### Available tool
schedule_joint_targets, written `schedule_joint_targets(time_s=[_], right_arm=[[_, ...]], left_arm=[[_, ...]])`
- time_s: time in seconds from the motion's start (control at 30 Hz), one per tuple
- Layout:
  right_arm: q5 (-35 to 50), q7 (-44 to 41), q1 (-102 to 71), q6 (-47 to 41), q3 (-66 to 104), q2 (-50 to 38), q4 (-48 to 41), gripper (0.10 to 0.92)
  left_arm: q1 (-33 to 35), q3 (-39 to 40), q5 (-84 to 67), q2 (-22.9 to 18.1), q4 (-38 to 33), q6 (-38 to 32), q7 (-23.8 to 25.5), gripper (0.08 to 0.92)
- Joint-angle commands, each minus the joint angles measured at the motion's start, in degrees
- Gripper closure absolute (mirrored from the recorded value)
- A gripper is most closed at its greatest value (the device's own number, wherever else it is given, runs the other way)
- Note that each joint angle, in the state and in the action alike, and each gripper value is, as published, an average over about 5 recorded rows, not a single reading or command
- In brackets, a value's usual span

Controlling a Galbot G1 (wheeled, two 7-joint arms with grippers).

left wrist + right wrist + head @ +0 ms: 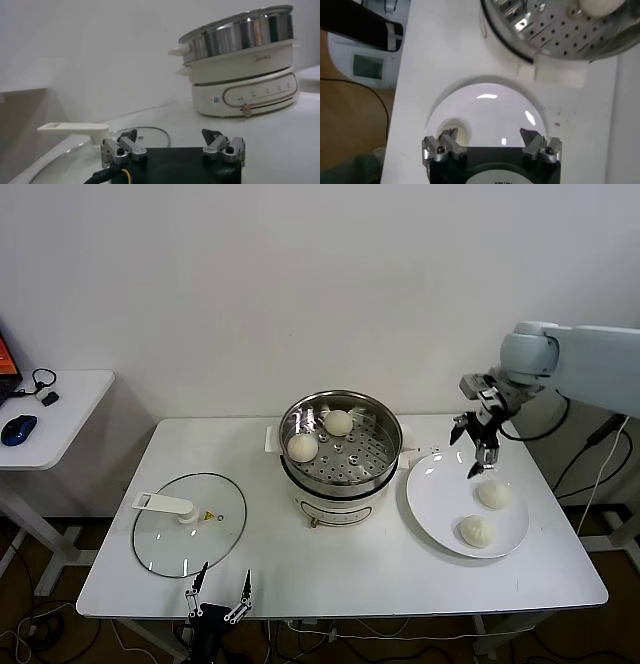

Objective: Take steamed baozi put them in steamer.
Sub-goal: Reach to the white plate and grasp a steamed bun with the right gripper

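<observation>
Head view is showing us the white table (350, 569) with the steamer (340, 446) sitting near the middle of its far edge, a shiny perforated basket on a white cooker base (335, 506). We are seeing two steamed baozi inside it: one (302, 447) lying by the basket's left wall, the other (339, 422) toward the far wall, the two apart from each other. Two more baozi are resting on the white plate (432, 489), which is lying just beside the steamer toward the table's right edge; one (494, 494) is sitting closer to the far side of the plate, the other (477, 531) closer to the near rim, near each other but not touching.

Our right gripper (478, 454) is hanging above the far part of the plate, pointing down, its fingers spread wide and holding nothing. In the right wrist view we are looking past those open fingers (445, 142) at the plate (490, 112) below, with one baozi (454, 131) partly hidden beside a fingertip and the steamer's perforated floor (555, 27) farther off.

Our left gripper (219, 594) is waiting at the near edge of the table, just beside the glass lid (190, 524) that is lying flat toward the left edge; its fingers are also standing apart and empty, as the left wrist view (172, 147) is showing.
</observation>
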Motion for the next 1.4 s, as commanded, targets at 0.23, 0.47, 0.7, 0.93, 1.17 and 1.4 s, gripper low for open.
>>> schedule_joint_targets(time_s=[0.23, 0.47, 0.7, 0.93, 1.17, 1.4], right_arm=[[-8.76, 2.22, -10.04, 0.01, 3.35, -9.07, 1.74, 0.203], [-10.53, 3.39, -16.33, -1.05, 7.53, -10.35, 1.87, 0.203], [-12.77, 3.97, -21.31, -1.07, 11.22, -10.75, 0.51, 0.203], [-15.01, 4.41, -25.12, 0.12, 16.34, -9.29, -4.22, 0.203], [-15.41, 4.5, -27.09, 0.34, 18.52, -8.24, -5.64, 0.203], [-15.41, 4.56, -28.42, 0.03, 19.55, -7.92, -5.93, 0.203]], left_arm=[[-0.08, -0.19, -0.04, -1.09, 0.21, 0.23, 0.03, 0.177], [0.03, -0.39, -0.07, -0.86, 0.33, 0.24, 0.05, 0.177], [0.2, -0.57, 0.0, -0.77, 0.34, 0.11, 0.05, 0.177], [0.13, -0.59, 0.1, -0.76, 0.5, -0.03, 0.01, 0.177], [0.17, -0.85, 0.24, -0.79, 0.63, -0.12, -0.01, 0.177], [-0.06, -1.2, 0.56, -0.8, 1.03, -0.21, -0.16, 0.177]])
